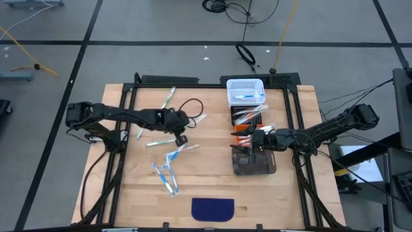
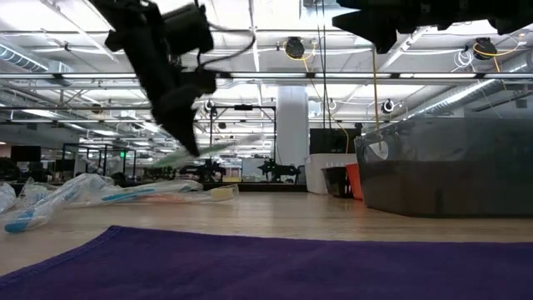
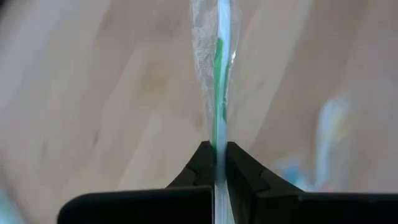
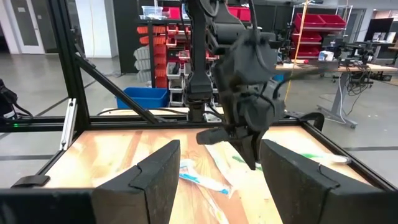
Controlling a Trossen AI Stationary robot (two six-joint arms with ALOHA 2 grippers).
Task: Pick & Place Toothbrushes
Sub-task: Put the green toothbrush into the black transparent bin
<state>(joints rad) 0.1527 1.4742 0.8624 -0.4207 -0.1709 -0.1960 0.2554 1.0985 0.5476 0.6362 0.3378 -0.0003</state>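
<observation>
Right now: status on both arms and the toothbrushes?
Left gripper shut on green toothbrush, lifted off table. Right gripper open, empty, over dark bin. More toothbrushes loose on table.

Grey tiled floor (image 1: 161,26), red storage bins (image 4: 323,22), bright ceiling lights (image 2: 250,17).

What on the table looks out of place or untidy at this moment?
Wrapped toothbrushes lie scattered at all angles on the table, outside the bins. The left gripper holds a green toothbrush above the wood; the right gripper hangs open. Nothing looks damaged.
</observation>
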